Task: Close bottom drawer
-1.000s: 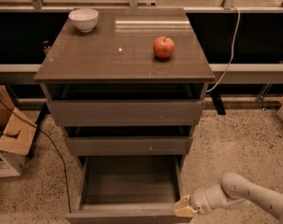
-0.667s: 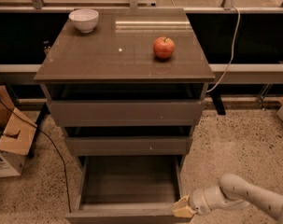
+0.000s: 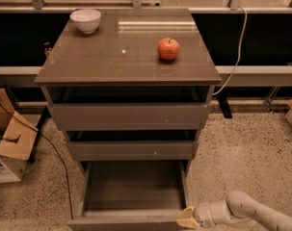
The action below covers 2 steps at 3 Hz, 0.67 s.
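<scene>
The bottom drawer [image 3: 133,186] of the grey-brown cabinet is pulled far out, its bare grey floor showing and its flat front [image 3: 121,224] at the picture's lower edge. My gripper [image 3: 186,218] comes in from the lower right on a white arm and sits against the right end of that drawer front. The middle drawer [image 3: 131,149] and the top drawer [image 3: 131,115] stand slightly out above it.
A white bowl [image 3: 86,20] and a red apple [image 3: 168,48] rest on the cabinet top [image 3: 112,57]. An open cardboard box [image 3: 8,146] stands on the floor at left, with a black cable [image 3: 59,158] beside the cabinet. A white cord [image 3: 239,47] hangs at right.
</scene>
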Tool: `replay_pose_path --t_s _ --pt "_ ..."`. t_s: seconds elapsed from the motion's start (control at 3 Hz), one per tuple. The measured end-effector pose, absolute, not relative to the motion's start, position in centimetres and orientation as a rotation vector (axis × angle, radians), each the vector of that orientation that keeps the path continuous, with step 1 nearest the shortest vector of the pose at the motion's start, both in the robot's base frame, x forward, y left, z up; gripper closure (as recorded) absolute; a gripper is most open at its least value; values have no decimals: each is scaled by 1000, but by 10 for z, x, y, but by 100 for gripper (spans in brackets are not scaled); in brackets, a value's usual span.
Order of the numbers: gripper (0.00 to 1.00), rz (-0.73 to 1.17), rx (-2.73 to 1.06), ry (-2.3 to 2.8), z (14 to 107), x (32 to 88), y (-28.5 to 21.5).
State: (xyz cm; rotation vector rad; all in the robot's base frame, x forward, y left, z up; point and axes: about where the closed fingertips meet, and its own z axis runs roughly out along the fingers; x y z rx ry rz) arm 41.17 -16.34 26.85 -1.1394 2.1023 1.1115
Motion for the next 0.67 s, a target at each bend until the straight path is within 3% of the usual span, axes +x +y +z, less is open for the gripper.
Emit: replay_pose_path --t_s 0.67 --pt "100 1058 -1047 2133 223 411 -164"
